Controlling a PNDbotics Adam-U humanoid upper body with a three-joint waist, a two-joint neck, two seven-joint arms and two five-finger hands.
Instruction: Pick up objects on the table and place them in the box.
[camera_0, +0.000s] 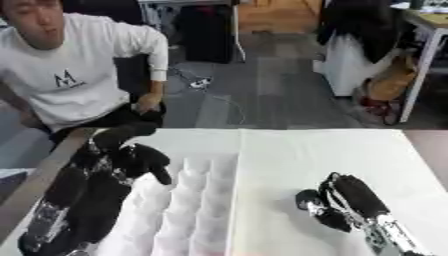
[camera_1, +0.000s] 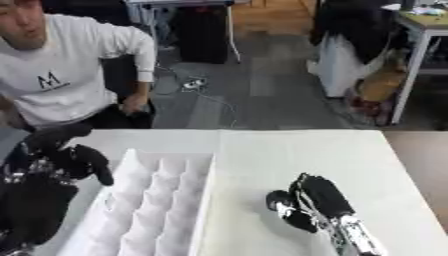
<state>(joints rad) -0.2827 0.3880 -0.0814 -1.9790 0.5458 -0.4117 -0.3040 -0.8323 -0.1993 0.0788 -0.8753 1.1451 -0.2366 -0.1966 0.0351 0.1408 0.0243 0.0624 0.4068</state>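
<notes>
Here, my left hand (camera_1: 70, 160) hangs open and empty by the white box's (camera_1: 131, 165) left wall; my right hand (camera_0: 346, 202) hovers just above the table (camera_0: 306, 150), fingers curled, perhaps over a dark object I cannot confirm.

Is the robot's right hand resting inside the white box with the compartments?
No, the right hand hovers low over the bare white table, to the right of the white compartment box and apart from it.
</notes>
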